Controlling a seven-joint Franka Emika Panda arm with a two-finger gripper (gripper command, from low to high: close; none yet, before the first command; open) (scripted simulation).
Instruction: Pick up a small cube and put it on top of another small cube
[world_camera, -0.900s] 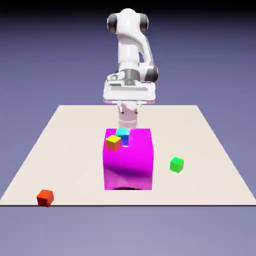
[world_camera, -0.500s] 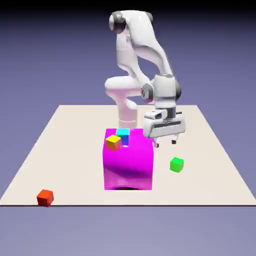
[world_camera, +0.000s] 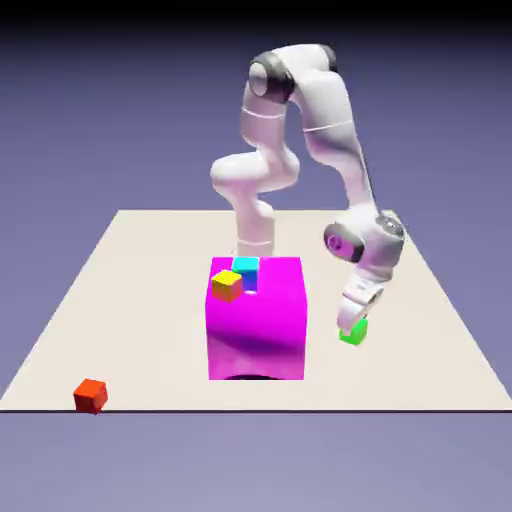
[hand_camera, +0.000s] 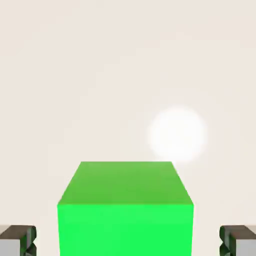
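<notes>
The white robot arm (world_camera: 318, 120) bends down over the beige table (world_camera: 130, 270), its gripper (world_camera: 351, 327) lowered onto the small green cube (world_camera: 353, 335) that sits on the tabletop toward the exterior view's right, just beside the big magenta block (world_camera: 256, 318) but apart from it. In the hand view, the green cube (hand_camera: 125, 207) fills the lower middle of the picture, resting flat on the table (hand_camera: 125, 70), with the 2 grey fingertips (hand_camera: 17, 241) spread wide at the bottom corners, one on each side of the cube and a strip of bare table showing between each tip and the cube's faces; the gripper (hand_camera: 127, 242) straddles the cube without pinching it. A soft round highlight (hand_camera: 177, 134) glows on the tabletop beyond the cube. On top of the magenta block sit 2 more small cubes: a yellow cube (world_camera: 227, 285) near its front left corner and a cyan cube (world_camera: 245, 268) just behind it, the 2 close together, whether touching cannot be told. A small red cube (world_camera: 90, 395) lies alone near the table's front edge at the exterior view's left, well apart from everything else.
</notes>
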